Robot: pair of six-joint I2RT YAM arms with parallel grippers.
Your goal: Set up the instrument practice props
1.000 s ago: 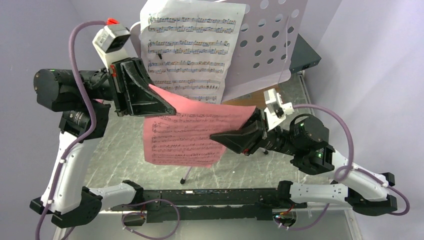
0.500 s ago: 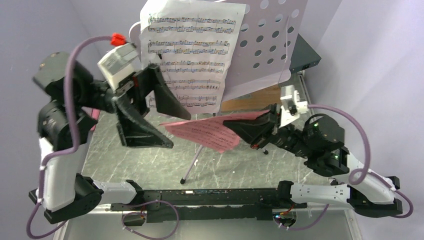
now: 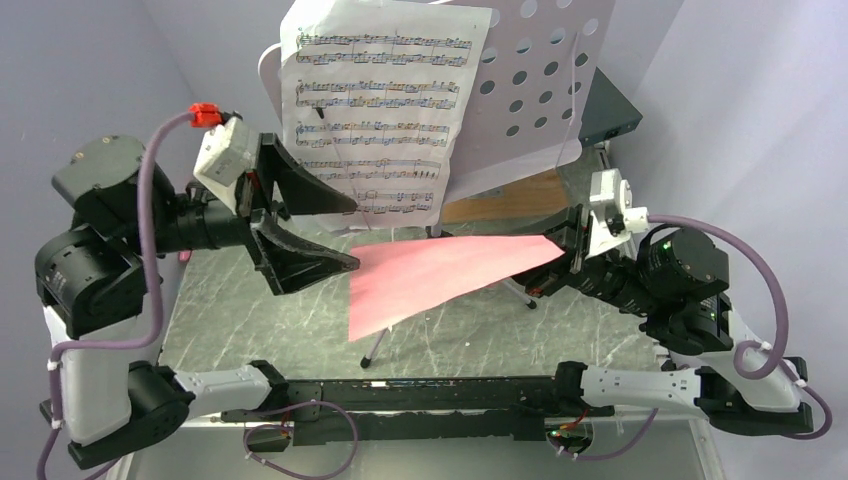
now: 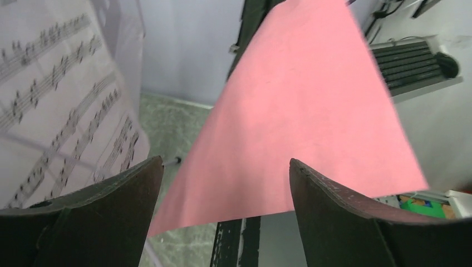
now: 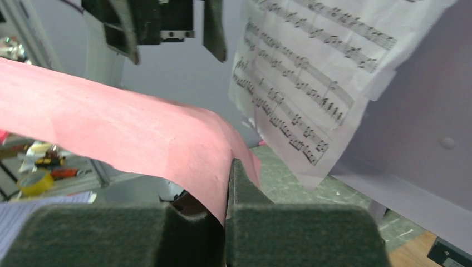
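right gripper [image 3: 558,250] pinching pink sheet [image 3: 440,270] | sheet stretching leftward across mid-frame | left gripper [image 3: 345,233] gaping just beside its free end

Saw a grey-green marbled table [image 3: 240,310]; found a silver tripod leg [image 3: 372,352] planted near its front edge, a dark flat box [image 3: 610,110] at the far right corner.

No words or numbers can be read; the white sheet [image 3: 385,100] carries only printed music notation.
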